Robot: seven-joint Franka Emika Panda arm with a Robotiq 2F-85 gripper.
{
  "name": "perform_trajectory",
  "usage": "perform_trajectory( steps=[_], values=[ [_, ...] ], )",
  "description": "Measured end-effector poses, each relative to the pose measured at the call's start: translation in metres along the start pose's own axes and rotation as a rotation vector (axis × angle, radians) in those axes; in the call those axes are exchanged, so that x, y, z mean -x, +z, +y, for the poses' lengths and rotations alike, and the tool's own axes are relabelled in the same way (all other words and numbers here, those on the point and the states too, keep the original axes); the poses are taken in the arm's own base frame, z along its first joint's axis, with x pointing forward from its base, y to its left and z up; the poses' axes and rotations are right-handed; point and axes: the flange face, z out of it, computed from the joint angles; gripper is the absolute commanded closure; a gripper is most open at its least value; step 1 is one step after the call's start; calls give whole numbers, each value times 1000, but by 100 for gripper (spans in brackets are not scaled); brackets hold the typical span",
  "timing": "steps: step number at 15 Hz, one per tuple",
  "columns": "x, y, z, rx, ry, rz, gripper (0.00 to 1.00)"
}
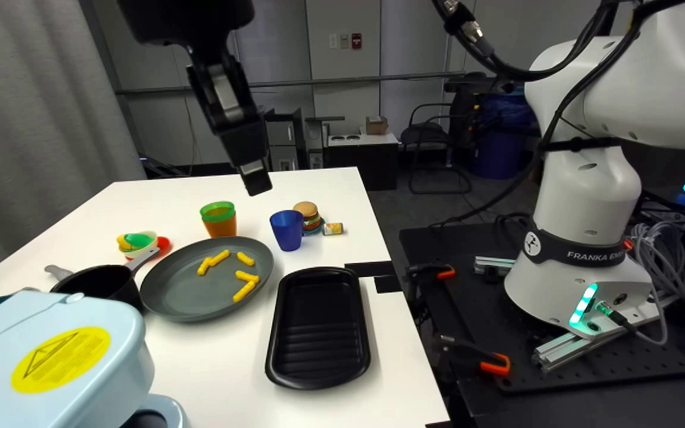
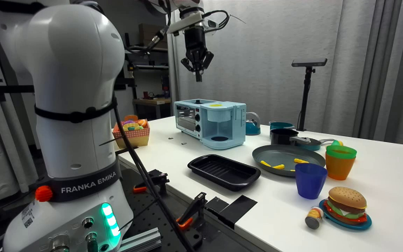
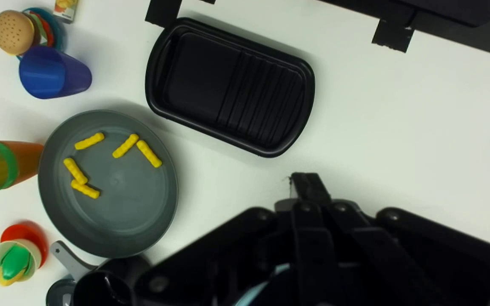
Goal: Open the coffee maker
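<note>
Clear of coffee maker (image 2: 209, 120), closed jaws

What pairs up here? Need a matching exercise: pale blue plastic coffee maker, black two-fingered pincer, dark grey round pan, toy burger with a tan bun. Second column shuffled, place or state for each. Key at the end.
Column one
1. pale blue plastic coffee maker
2. black two-fingered pincer
3. dark grey round pan
4. toy burger with a tan bun

Column two
A. sits on a blue-green plate
B. holds short yellow sticks
C. bears a round yellow sticker on top
D. closed, up in mid-air

Pairs: 1-C, 2-D, 3-B, 4-A
</note>
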Motion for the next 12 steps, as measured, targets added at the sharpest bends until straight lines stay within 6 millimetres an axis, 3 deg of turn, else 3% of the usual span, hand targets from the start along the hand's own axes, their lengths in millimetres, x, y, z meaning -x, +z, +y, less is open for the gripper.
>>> perform_trajectory(
  steps=[12],
  values=[
    [-72,2,-1,-18,15,81,100]
  ],
)
